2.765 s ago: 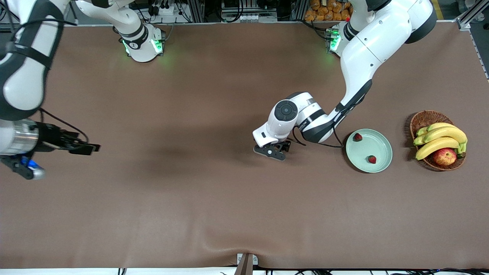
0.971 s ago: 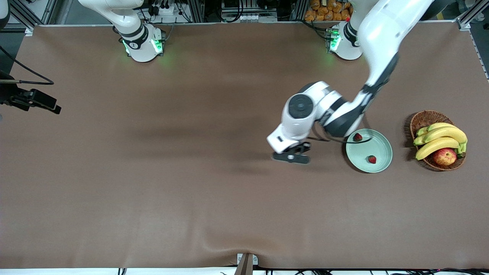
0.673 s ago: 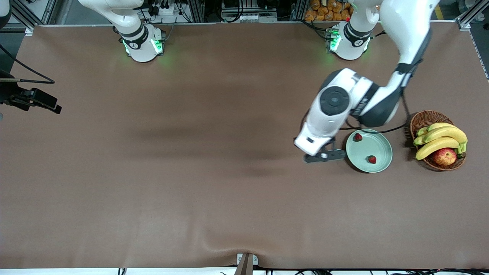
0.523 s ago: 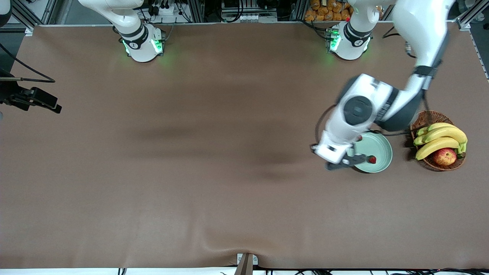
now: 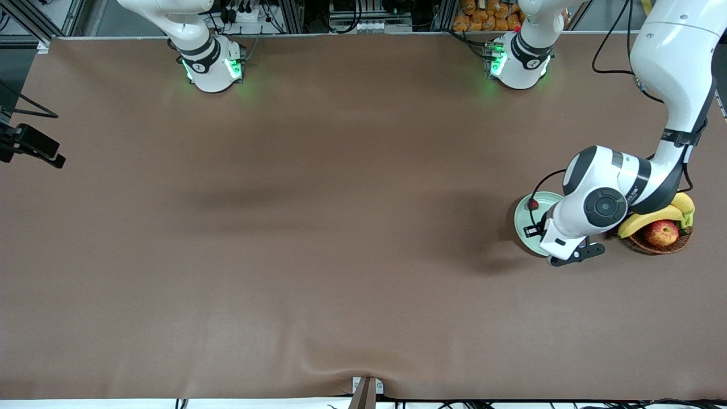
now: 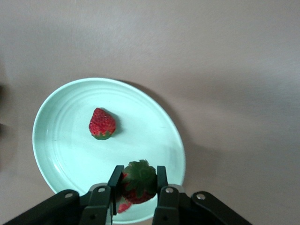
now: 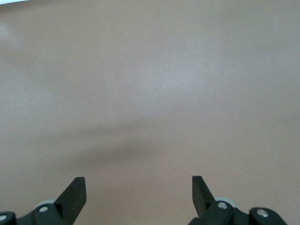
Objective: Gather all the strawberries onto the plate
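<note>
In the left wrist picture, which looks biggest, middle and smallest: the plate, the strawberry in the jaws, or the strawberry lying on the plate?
1. The plate, biggest by far.
2. The strawberry in the jaws.
3. The strawberry lying on the plate.

The held berry sits nearer the camera, so the two berries may really be alike.

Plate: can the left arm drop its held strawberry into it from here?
Probably yes: the left gripper, shut on a strawberry, hangs over the plate, with bare plate beside the lying strawberry.
</note>
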You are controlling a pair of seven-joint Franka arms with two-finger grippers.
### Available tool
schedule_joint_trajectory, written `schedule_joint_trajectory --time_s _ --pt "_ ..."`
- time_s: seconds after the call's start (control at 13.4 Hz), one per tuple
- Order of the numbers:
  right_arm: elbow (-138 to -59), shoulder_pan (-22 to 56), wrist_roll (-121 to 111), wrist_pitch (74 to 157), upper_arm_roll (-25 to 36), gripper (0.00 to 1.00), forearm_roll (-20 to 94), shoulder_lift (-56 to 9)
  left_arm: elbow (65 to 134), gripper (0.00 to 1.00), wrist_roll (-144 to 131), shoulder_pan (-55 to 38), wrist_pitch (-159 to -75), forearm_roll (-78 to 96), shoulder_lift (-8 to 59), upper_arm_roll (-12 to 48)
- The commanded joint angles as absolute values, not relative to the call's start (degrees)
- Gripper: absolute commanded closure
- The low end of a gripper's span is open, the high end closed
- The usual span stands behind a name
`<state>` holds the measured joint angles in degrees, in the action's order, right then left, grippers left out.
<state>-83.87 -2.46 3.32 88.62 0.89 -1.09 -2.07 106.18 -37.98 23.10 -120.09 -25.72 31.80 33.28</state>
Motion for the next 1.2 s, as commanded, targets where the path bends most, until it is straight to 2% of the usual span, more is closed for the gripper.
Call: schedule_joint_trajectory --time_s 0.0,0.07,0.3,0.45,0.52,0.6,0.67,0.97,1.12 --pt "-82.88 -2.56 3.17 88.24 -0.44 0.00 -2.02 -2.37 107.66 1.00 -36.30 25.31 -121.38 -26.72 32.34 33.93" --pt "-82.88 -1.50 3.34 88.33 -0.44 0.00 -2.20 -2.37 108.28 1.00 -36.21 26.36 -121.64 -26.81 32.87 33.93" --pt "-83.06 -1.58 2.81 87.89 -0.35 0.00 -2.37 -2.37 109.95 0.77 -35.51 27.42 -123.83 -26.72 32.96 33.93" --pt "-83.14 -1.93 2.81 88.33 -0.26 0.00 -2.11 -2.37 110.91 0.74 -35.51 27.69 -123.66 -26.72 32.70 33.93" --pt "-83.75 -1.85 2.90 88.33 -0.26 0.00 -2.02 -2.20 111.18 0.61 -35.51 27.86 -123.66 -26.72 32.61 33.93" --pt "-83.85 -1.85 2.90 88.33 -0.26 0.00 -2.02 -2.20 111.18 0.09 -35.51 28.12 -123.66 -26.72 32.61 33.93" --pt "-83.85 -1.85 2.90 88.24 -0.26 0.00 -1.93 -2.20 111.01 0.00 -35.42 28.39 -123.66 -26.72 32.43 34.01" --pt "-83.85 -1.85 2.90 88.33 -0.26 0.00 -1.93 -2.20 108.64 0.00 -34.36 28.74 -121.39 -25.84 26.74 36.11" --pt "-83.85 -1.76 2.90 88.33 -0.26 0.00 -1.93 -2.20 104.53 0.00 -34.45 28.74 -115.52 -25.14 23.31 38.40"
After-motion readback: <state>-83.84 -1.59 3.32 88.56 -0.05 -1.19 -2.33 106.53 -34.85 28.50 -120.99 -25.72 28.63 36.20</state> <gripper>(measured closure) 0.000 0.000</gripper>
